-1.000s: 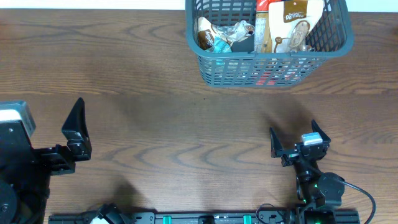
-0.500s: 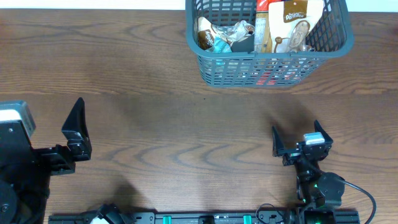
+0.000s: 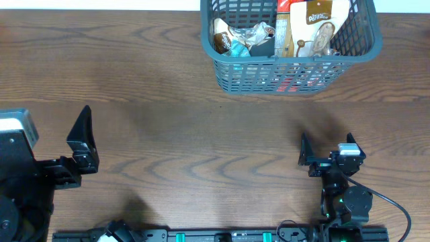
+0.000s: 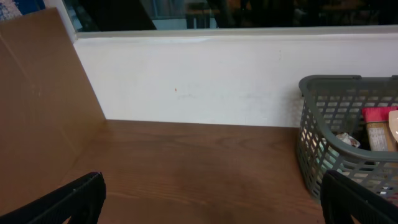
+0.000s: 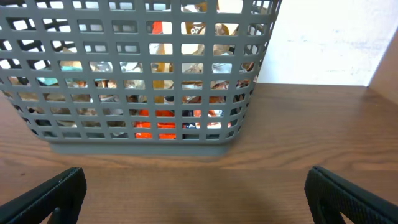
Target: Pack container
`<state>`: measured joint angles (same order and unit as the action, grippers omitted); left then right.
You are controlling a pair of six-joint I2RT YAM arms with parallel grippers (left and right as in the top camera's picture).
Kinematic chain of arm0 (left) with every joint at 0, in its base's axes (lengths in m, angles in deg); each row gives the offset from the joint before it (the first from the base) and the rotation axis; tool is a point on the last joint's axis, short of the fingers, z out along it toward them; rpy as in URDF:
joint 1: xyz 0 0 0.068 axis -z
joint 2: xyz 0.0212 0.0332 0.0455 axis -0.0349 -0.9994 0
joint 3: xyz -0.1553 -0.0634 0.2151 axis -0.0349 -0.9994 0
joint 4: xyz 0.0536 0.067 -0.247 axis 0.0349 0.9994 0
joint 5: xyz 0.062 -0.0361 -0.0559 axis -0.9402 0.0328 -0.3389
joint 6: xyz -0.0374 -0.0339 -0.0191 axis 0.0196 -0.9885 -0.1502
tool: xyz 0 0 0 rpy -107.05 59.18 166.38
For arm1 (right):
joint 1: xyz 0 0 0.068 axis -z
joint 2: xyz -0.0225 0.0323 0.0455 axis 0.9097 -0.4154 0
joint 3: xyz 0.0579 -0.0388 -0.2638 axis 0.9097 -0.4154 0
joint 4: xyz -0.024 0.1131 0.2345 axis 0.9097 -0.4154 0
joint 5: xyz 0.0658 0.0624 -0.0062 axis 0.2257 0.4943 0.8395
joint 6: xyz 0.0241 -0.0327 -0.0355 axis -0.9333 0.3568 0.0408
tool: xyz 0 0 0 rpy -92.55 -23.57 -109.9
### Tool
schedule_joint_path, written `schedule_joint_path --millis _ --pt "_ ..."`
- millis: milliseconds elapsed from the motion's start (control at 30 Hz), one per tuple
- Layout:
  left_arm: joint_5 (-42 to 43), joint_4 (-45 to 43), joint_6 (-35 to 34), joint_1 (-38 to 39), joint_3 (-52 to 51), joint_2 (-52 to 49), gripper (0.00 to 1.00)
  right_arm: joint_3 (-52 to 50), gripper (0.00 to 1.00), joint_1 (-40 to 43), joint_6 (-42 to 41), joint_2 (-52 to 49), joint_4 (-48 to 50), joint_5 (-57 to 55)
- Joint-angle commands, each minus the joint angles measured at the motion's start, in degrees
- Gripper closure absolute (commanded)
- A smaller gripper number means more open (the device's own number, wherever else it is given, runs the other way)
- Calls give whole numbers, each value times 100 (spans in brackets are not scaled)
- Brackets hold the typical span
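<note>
The container (image 3: 289,64) is a grey-blue slotted basket at the far middle-right of the table. It holds several snack packets, among them a brown bag (image 3: 319,27) and crinkled silver packets (image 3: 245,37). It also shows at the right of the left wrist view (image 4: 311,134) and fills the top of the right wrist view (image 5: 124,124). My left gripper (image 4: 211,205) is open and empty at the near left, far from the basket. My right gripper (image 3: 327,151) is open and empty near the front edge, well short of the basket's front wall.
A white wall (image 4: 205,81) runs behind the table. A brown cardboard panel (image 4: 43,99) stands at the far left in the left wrist view. Bare wooden tabletop (image 3: 188,121) lies between the grippers and the basket.
My right gripper has drifted a little to the right, still open. The left arm and the basket have not moved.
</note>
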<state>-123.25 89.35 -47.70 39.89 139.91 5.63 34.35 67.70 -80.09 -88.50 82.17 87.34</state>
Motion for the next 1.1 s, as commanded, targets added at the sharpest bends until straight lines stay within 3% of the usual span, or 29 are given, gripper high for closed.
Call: schedule_joint_path --millis 0,933,1067 --pt "-66 0 33 -7 11 4 1 -44 1 -46 133 66 -17 -76" --pt "-68 76 35 -17 11 4 1 -44 1 -46 133 63 -17 -76" --pt "146 413 33 -361 11 15 1 -44 1 -46 133 66 -17 -76"
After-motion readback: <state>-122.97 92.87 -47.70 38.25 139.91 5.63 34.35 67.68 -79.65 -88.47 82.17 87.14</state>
